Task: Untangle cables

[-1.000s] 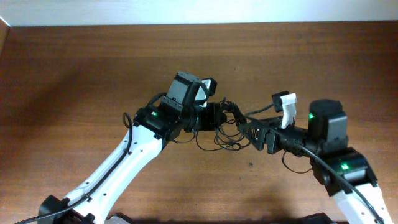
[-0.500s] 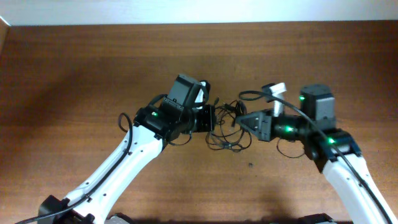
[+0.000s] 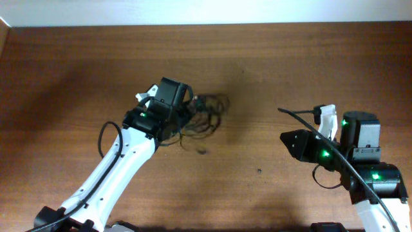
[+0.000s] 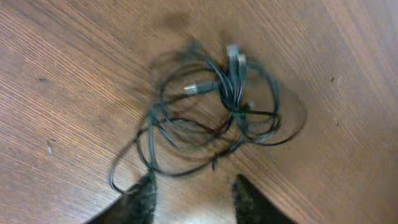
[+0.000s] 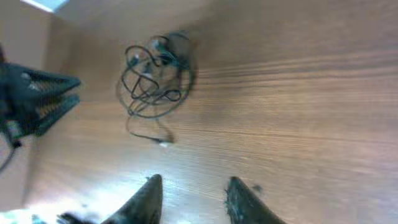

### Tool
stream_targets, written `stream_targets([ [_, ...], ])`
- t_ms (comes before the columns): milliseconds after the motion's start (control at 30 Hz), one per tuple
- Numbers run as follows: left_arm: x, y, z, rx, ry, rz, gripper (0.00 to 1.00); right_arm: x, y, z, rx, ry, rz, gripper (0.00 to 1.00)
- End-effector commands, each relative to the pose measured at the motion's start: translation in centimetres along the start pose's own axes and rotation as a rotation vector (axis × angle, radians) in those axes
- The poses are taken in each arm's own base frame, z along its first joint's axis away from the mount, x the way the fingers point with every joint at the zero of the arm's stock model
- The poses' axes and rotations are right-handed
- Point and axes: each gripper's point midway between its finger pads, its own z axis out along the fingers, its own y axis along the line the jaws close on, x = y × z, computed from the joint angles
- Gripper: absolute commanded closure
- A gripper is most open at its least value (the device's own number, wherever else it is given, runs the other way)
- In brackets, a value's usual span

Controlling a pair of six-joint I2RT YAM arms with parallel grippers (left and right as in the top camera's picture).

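Left hand [image 4: 194, 182] hangs just beside the cables [image 4: 211, 106] with its two dark fingers [image 4: 142, 198] spread apart and nothing between them, so it is released. One thin loop runs close up to a fingertip, and I cannot tell whether it touches. The cables lie together in one loose tangle of overlapping black loops, flat on the brown wooden surface [image 3: 309, 64]. Several plug ends [image 4: 233, 57] with metallic tips sit bunched on the side of the tangle away from the left hand, and another plug points across the middle of the loops. A single strand [image 5: 146, 135] trails out from the edge of the tangle and ends in a small pale tip lying apart from the main heap. Right hand [image 5: 193, 182] is well apart from the cables, on the side of the tangle opposite the left hand. Its fingers stand apart with only bare wood showing between them, so it too is released and holds nothing. Seen from the right wrist, the tangle lies far ahead of that hand, with the left hand's dark fingers just beside the heap.
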Motion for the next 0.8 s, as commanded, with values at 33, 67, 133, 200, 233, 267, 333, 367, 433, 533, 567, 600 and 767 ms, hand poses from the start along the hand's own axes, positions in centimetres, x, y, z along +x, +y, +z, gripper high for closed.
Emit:
stream_targets([
  [33, 1.8, 0.5, 0.4, -0.006, 0.084, 0.061, 0.09, 0.9, -2.0, 0.9, 0.086, 0.074, 0.049, 0.35],
  [67, 2.2, 0.4, 0.4, -0.001, 0.104, 0.061, 0.05, 1.3, -2.4, 1.3, 0.095, 0.100, 0.064, 0.31],
  [133, 2.6, 0.6, 0.6, -0.004, 0.120, 0.062, 0.01, 2.2, -3.2, 2.6, 0.105, 0.179, 0.108, 0.20],
  [200, 3.0, 0.7, 1.4, 0.005, 0.113, 0.039, 0.16, 3.1, -3.4, 3.7, 0.086, 0.255, 0.153, 0.19],
  [233, 4.0, 1.1, 2.2, -0.004, 0.123, -0.061, 0.35, 3.6, -3.9, 4.3, 0.096, 0.294, 0.177, 0.19],
  [267, 5.1, 1.9, 3.0, -0.035, 0.140, -0.163, 0.37, 4.0, -4.2, 4.6, 0.105, 0.322, 0.193, 0.19],
  [333, 7.4, 3.5, 4.7, -0.134, 0.164, -0.409, 0.32, 4.7, -4.7, 5.0, 0.120, 0.366, 0.220, 0.19],
  [367, 8.1, 4.2, 5.5, -0.177, 0.164, -0.500, 0.32, 4.8, -4.7, 5.0, 0.121, 0.370, 0.223, 0.19],
  [433, 8.1, 5.0, 8.1, -0.230, 0.125, -0.554, 0.37, 5.0, -4.8, 5.0, 0.123, 0.375, 0.226, 0.18],
  [533, 7.6, 5.5, 12.3, -0.241, 0.059, -0.545, 0.60, 5.0, -4.7, 5.0, 0.123, 0.375, 0.226, 0.18],
  [567, 7.4, 5.5, 13.0, -0.236, 0.038, -0.543, 0.64, 4.9, -4.8, 5.0, 0.123, 0.375, 0.226, 0.18],
  [600, 6.7, 5.8, 13.2, -0.242, -0.006, -0.537, 0.77, 4.9, -4.8, 5.0, 0.123, 0.375, 0.226, 0.18],
  [767, 4.1, 1.7, 10.2, -0.076, 0.024, -0.163, 1.00, 5.3, -4.7, 4.9, 0.123, 0.389, 0.235, 0.28],
])
